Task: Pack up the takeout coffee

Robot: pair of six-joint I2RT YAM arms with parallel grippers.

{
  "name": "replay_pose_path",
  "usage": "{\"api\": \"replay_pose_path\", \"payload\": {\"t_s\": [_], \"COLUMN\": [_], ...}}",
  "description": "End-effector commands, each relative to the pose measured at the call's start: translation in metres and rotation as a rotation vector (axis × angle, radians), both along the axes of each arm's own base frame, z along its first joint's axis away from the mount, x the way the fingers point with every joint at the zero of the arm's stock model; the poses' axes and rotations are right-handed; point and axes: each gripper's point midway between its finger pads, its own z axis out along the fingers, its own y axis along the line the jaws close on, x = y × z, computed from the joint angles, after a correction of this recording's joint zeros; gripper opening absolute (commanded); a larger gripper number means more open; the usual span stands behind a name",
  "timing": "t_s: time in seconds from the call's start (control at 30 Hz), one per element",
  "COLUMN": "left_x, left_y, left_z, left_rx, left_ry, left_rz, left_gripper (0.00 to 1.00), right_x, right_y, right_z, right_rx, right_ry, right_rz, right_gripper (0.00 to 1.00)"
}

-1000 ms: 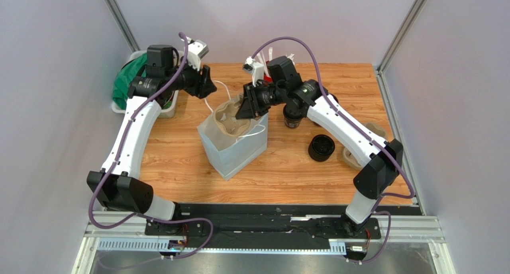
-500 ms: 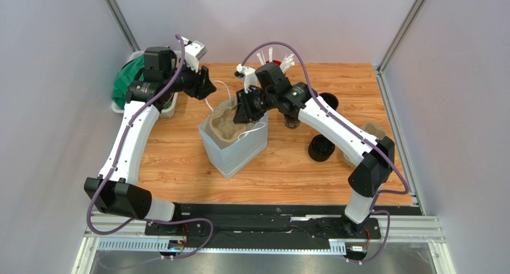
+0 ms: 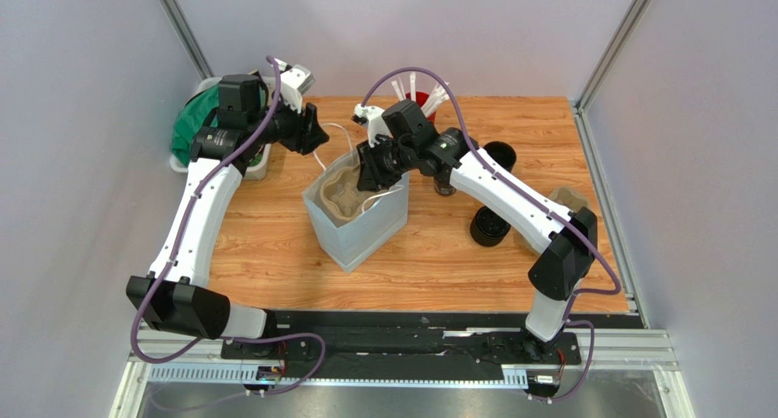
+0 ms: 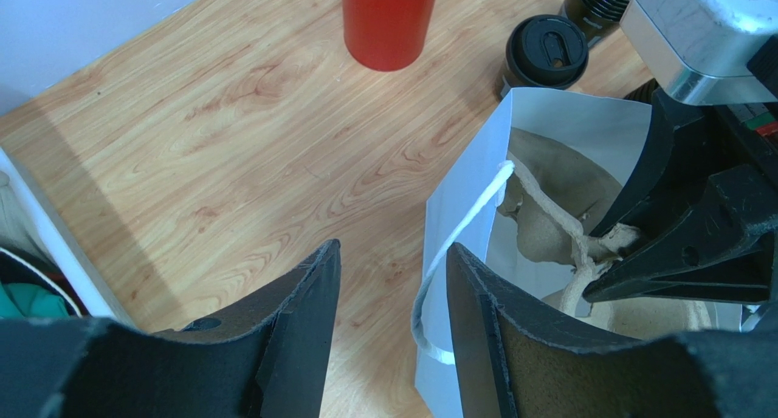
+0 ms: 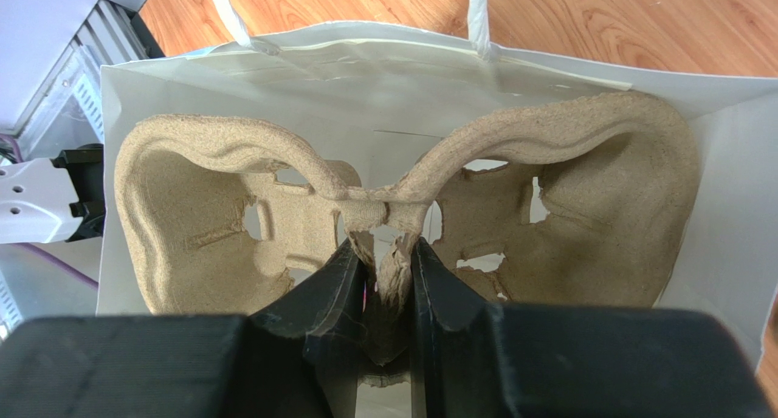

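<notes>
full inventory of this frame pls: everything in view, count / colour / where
takeout coffee cups: 3, black, right half of the table, one partly under the right arm
paper bag: 1, white, table centre, open
cup carrier: 1, brown pulp, inside the bag
second pulp piece: 1, brown, right table edge, mostly hidden by the right arm
red cup: 1, red, far edge
straws: several, white, in the red cup
bin: 1, white, far left corner
cloth: 1, green, in the bin
table: 1, wood
left gripper: black, open, fingers either side of the bag handle
right gripper: black, shut on the carrier's centre ridge
</notes>
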Motion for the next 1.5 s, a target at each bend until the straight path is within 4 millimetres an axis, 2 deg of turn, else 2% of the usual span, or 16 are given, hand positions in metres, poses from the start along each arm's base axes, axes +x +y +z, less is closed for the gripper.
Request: {"api": "replay_pose_path", "payload": {"t_s": [0.0, 0.43, 0.57, 0.83, 0.97, 1.1, 1.27, 1.47], "left_x": [-0.002, -0.005, -0.004, -0.005, 0.004, 0.013, 0.027, 0.032], "left_y": [0.002, -0.004, -0.003, -0.007, 0.004, 0.014, 0.027, 0.026], "left_z": [0.017, 0.012, 0.012, 0.007, 0.007, 0.003, 0.003, -0.002], "left_rx": [-0.024, -0.046, -0.045, -0.004, -0.006, 0.009, 0.033, 0.029], "left_ry": [-0.050, -0.017, -0.031, -0.072, -0.081, -0.078, -0.092, -0.070], "left_rz": [0.007, -0.016, -0.004, 0.034, 0.142, 0.221, 0.315, 0.322], "left_gripper": [0.54, 0.41, 0.26, 0.15, 0.04, 0.04, 0.04, 0.04], "right_x": [0.006, 0.017, 0.012, 0.008, 0.006, 0.003, -0.002, -0.006], "right_y": [0.001, 0.000, -0.002, -0.009, -0.011, -0.014, -0.015, -0.015], "right_z": [0.006, -0.020, -0.029, -0.039, -0.036, -0.036, -0.047, -0.054], "right_rx": [-0.018, -0.137, -0.169, -0.237, -0.245, -0.265, -0.291, -0.323], "right_ry": [-0.069, -0.082, -0.056, -0.030, -0.033, -0.046, -0.026, -0.015], "right_rz": [0.001, -0.039, -0.032, -0.010, -0.001, 0.016, 0.033, 0.064], "right_gripper": [0.22, 0.22, 0.22, 0.22, 0.22, 0.22, 0.22, 0.22]}}
